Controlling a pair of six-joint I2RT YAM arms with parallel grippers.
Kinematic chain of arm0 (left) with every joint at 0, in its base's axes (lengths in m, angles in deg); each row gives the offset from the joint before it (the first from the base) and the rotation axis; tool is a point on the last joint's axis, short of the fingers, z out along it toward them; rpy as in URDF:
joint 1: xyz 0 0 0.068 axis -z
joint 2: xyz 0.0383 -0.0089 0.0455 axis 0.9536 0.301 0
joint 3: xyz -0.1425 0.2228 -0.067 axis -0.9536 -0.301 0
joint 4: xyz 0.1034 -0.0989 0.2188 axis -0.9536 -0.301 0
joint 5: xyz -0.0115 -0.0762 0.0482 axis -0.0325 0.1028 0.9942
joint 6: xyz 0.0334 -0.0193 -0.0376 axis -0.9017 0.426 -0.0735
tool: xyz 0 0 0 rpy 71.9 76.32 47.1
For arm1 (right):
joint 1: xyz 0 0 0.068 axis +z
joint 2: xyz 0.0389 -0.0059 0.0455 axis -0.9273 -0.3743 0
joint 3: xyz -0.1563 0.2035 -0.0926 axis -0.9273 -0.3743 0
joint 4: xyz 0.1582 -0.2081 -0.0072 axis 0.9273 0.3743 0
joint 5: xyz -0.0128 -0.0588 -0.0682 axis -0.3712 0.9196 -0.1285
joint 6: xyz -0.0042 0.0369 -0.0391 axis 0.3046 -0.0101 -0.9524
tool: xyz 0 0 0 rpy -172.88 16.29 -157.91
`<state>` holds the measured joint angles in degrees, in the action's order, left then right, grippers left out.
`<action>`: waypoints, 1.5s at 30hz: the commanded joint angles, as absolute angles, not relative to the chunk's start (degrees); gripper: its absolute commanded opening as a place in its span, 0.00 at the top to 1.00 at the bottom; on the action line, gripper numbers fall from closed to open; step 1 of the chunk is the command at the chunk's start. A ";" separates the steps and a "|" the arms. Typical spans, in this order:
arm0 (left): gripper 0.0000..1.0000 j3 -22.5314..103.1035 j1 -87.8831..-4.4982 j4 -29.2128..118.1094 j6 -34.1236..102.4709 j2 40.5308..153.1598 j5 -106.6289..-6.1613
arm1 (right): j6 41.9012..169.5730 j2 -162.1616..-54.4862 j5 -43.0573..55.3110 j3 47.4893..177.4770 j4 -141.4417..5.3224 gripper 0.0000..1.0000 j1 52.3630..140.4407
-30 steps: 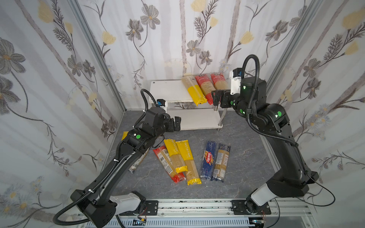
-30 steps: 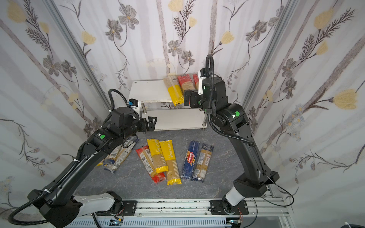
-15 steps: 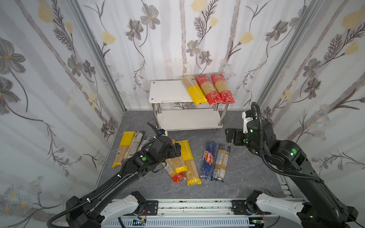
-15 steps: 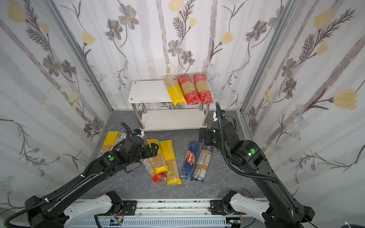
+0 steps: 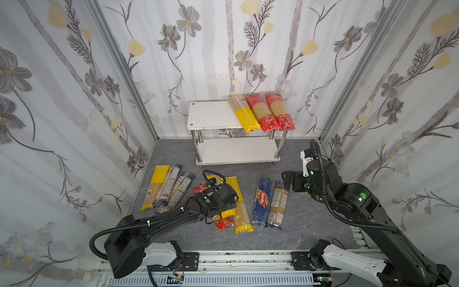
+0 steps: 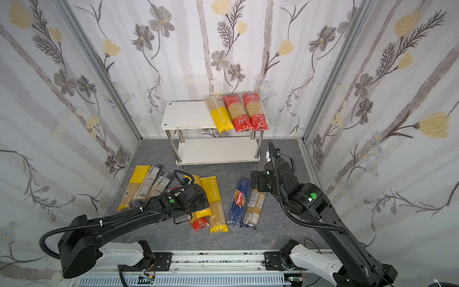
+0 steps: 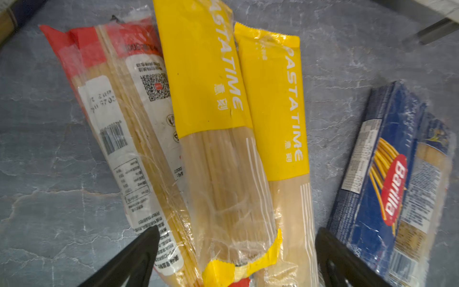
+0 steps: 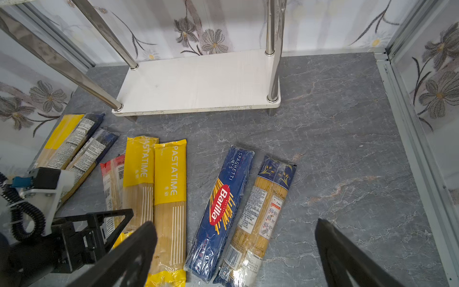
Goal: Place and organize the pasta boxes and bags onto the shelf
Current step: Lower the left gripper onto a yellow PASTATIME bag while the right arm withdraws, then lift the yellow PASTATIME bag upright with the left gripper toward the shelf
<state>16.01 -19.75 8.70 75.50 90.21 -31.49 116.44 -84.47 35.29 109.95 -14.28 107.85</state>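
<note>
The left claw (image 7: 237, 232) is spread wide and holds nothing; it hangs low over a yellow-ended bag (image 7: 211, 124) that lies partly on a red-ended bag (image 7: 119, 111) and tight against a second yellow bag (image 7: 278, 111); one finger sits over the red bag's edge, the other over the gap before the Barilla pack (image 7: 387, 179). The right claw (image 8: 234, 223) is also spread and empty, above the grey floor (image 8: 347, 149); the Barilla pack and a blue-ended bag (image 8: 263, 213) lie below it.

Farther out, three more bags (image 5: 166, 190) lie together by the left wall. The shelf (image 5: 211, 116) stands at the back wall; its top board carries one yellow bag (image 5: 244, 114) and two red bags (image 5: 269, 113) side by side at its right end; the lower board (image 5: 236, 151) is bare.

This looks like the start of the next pick, with eight packs left on the floor. The left claw's spread takes in more than one bag, so the next move calls for settling on the top yellow bag alone, pinching across its narrow width near the middle so it does not droop, then carrying it to the bare part of the top board.
</note>
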 commanded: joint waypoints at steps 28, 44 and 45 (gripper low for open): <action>0.30 25.24 -19.54 6.04 69.91 111.26 -28.31 | 120.38 -69.83 32.64 102.16 -8.67 0.00 106.08; 0.90 27.93 -19.56 2.05 68.29 104.45 -30.72 | 118.93 -71.65 31.41 103.60 -10.12 0.00 106.06; 0.92 27.96 -19.49 1.98 68.12 103.49 -31.01 | 118.80 -71.90 31.18 103.76 -10.35 0.00 106.08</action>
